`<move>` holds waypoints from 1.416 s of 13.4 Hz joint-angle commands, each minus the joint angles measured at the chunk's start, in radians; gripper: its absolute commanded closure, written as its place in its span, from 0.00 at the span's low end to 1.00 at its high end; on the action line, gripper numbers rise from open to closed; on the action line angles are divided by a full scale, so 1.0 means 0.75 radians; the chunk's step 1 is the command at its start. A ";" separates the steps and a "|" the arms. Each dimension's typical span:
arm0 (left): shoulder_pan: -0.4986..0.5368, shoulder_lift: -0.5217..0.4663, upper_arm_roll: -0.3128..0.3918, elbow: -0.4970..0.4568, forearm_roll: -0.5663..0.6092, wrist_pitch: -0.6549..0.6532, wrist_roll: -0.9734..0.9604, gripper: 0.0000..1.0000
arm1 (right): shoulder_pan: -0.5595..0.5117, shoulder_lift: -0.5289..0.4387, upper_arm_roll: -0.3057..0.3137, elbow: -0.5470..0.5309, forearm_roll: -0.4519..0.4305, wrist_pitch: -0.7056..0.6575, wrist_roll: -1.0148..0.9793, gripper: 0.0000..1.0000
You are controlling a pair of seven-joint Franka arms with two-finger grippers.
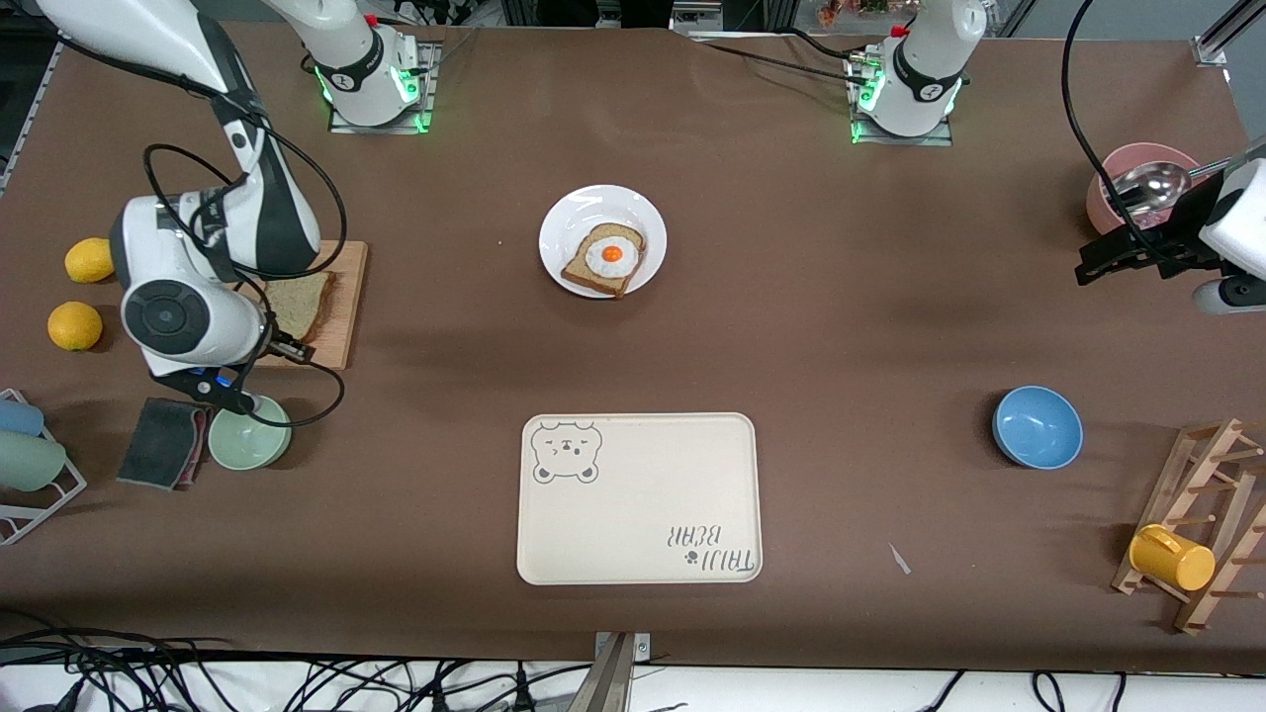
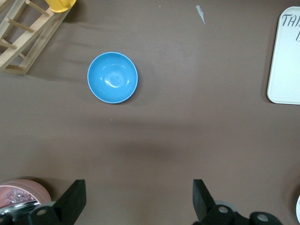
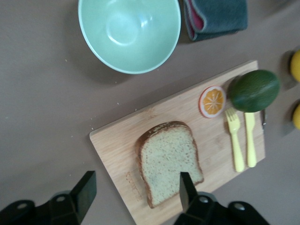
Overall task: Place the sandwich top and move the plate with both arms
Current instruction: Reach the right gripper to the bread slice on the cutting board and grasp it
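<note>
Front view, right arm's end: bread (image 1: 300, 305) flat on board (image 1: 341, 297) near that edge, partly hidden by the arm.
Front view, table middle toward the bases' edge: plate (image 1: 569, 222) carrying egg toast (image 1: 604, 260); tray (image 1: 640, 498) nearer the camera's edge.
Front view, right gripper (image 1: 259, 348): over the board, wrist bent down.
Front view, left gripper (image 1: 1098, 265): over the left arm's end beside pink bowl (image 1: 1116, 170), waiting.
Left wrist view: left gripper (image 2: 139, 197) spread wide over bare table; blue bowl (image 2: 112, 77) well apart, tray corner (image 2: 284, 61) at the frame's rim.
Right wrist view: right gripper (image 3: 137, 188) spread, empty, above the slice (image 3: 168, 161) on the board (image 3: 117, 145); one finger overlaps the crust edge.
Handling, bread: likely light, soft, easily crushed; best pinched gently across opposite crust edges.
Handling, plate: probably stiff, glossy, slippery, breakable; rim grips from two opposite sides seem safest.
</note>
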 commanded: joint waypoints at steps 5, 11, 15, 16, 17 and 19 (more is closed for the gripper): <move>-0.007 0.012 -0.084 -0.005 0.030 0.002 -0.065 0.00 | -0.009 0.086 -0.009 -0.150 -0.030 0.223 0.154 0.47; -0.005 0.012 -0.084 -0.005 0.032 0.004 -0.065 0.00 | -0.013 0.105 -0.059 -0.228 -0.032 0.289 0.154 0.51; -0.005 0.010 -0.084 -0.005 0.032 0.004 -0.065 0.00 | -0.015 0.113 -0.061 -0.255 -0.032 0.289 0.154 0.68; -0.005 0.012 -0.084 -0.003 0.034 0.004 -0.065 0.00 | -0.015 0.115 -0.061 -0.253 -0.032 0.289 0.154 0.79; -0.003 0.012 -0.084 -0.003 0.032 0.006 -0.065 0.00 | -0.015 0.115 -0.061 -0.253 -0.030 0.289 0.154 0.88; -0.003 0.012 -0.084 -0.003 0.032 0.006 -0.065 0.00 | -0.015 0.115 -0.061 -0.247 -0.030 0.283 0.152 1.00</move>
